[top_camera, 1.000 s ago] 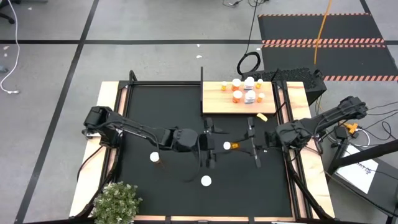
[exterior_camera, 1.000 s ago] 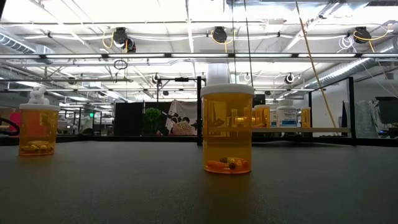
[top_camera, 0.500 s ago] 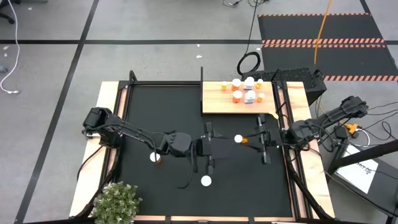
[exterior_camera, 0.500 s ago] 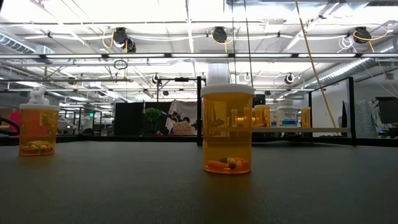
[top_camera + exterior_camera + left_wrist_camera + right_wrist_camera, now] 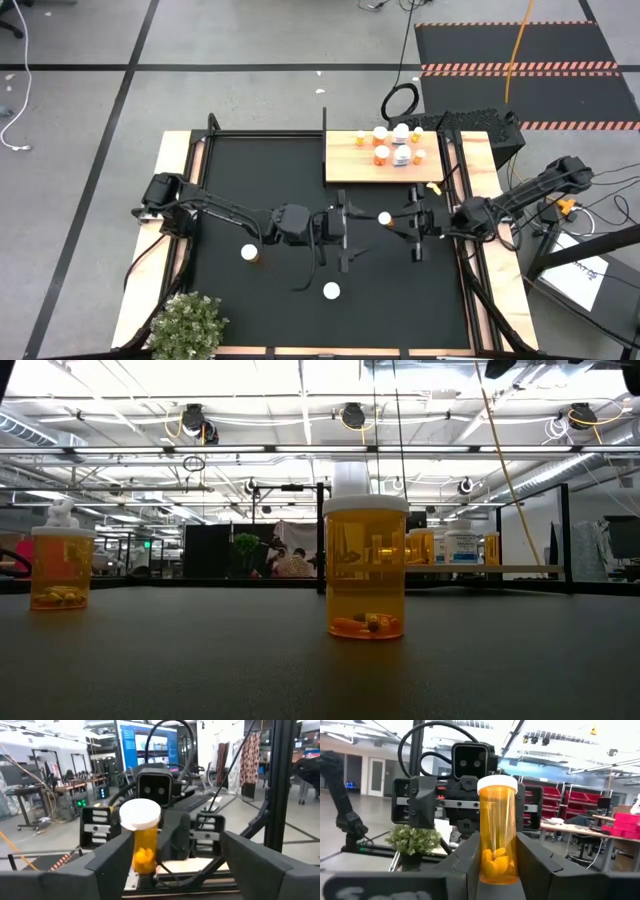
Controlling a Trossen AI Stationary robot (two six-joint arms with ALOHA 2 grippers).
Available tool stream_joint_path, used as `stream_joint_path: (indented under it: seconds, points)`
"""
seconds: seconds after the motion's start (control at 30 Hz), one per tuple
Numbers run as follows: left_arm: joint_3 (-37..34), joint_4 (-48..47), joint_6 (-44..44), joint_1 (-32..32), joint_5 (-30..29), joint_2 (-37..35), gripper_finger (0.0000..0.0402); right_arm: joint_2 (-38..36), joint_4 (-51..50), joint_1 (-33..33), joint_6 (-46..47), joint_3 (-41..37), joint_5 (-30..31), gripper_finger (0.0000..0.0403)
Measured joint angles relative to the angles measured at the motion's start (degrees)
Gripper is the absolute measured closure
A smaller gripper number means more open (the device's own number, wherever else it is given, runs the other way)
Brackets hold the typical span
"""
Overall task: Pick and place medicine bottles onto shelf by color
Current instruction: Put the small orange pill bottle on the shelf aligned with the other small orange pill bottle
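one orange bottle [image 5: 498, 830] clamped upright in right end effector [image 5: 413, 222]; left end effector [image 5: 345, 228] wide, facing it.

Both arms reached inward over the middle of the table and faced each other, wrists roughly level and fingers pointing toward one another. The left gripper [image 5: 345, 230] sat at the end of a long, low-stretched arm, its two dark fingers [image 5: 107, 865] spread wide apart. The right gripper [image 5: 413, 222] stood just opposite, near it but not touching, its fingers [image 5: 472, 855] closed in against the sides of an upright orange medicine bottle [image 5: 497, 831].
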Motion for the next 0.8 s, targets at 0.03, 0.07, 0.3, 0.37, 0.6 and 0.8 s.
stream_joint_path:
  seconds: [0.03,0.07,0.3,0.37,0.6,0.8]
  points:
    - [0.0,0.3,0.0,0.1,0.0,0.0,0.0115,1.1,1.3,-0.2,0.0,0.0,0.0,0.0300]
    - [0.0,0.3,0.0,0.2,0.0,0.1,0.0123,1.9,2.4,-0.3,-0.2,0.0,0.0,0.0300]
    - [0.0,1.5,-0.1,0.9,0.1,0.6,0.0150,6.8,7.6,-0.5,-1.0,0.0,-1.5,0.0300]
    - [0.0,1.7,-0.1,1.2,0.2,1.0,0.0150,7.5,8.8,-0.5,-1.0,0.0,-1.5,0.0300]
    - [0.0,0.6,0.3,1.9,3.0,1.2,0.0151,8.4,10.5,-0.5,-1.2,0.0,-1.2,0.0300]
    - [0.0,0.7,1.8,1.9,3.2,1.2,0.0151,8.4,9.9,-0.8,-1.2,0.0,-1.2,0.0300]
